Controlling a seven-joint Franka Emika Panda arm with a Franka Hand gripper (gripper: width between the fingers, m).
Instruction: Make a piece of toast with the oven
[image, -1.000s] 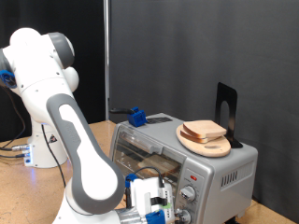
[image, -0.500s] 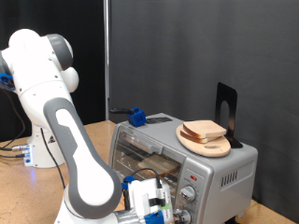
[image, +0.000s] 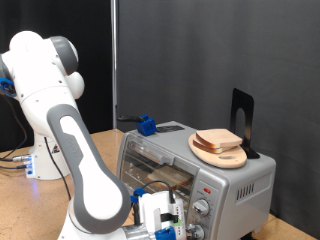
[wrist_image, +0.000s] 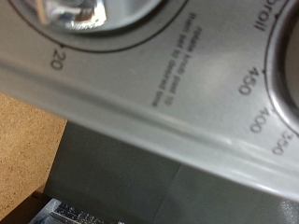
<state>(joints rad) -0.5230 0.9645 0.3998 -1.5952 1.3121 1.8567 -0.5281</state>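
Nearest the camera, ext. view: the gripper (image: 172, 222) is sitting low at the bottom edge, right against the oven (image: 195, 170) front, beside the two round knobs (image: 204, 209) on the control panel. Whether the fingers are open or closed cannot be told; they are hidden behind the blue-and-white hand parts. The oven's lower knob is between them.

Wrist view: the lens is looking at very close range at the oven's silver panel (wrist_image: 168, 89), w/ printed dial marks "20", "450", "400", "350" and the edge of a knob (wrist_image: 89, 14) partly in shot. A strip of tan tabletop (wrist_image: 23, 140) is showing beneath.

Mid-scene, ext. view: the white arm (image: 70, 130) is bending down from its base at left toward the oven front. The glass door (image: 160, 165) is showing a wire rack behind it.

Farther back: two stacked slices of bread are lying on a round wooden board (image: 222, 154) on the oven's top, right side. A blue object (image: 147, 125) is resting on the top's far-left corner. A black stand (image: 242, 120) is standing upright just behind the board, against a dark curtain (image: 220, 50).
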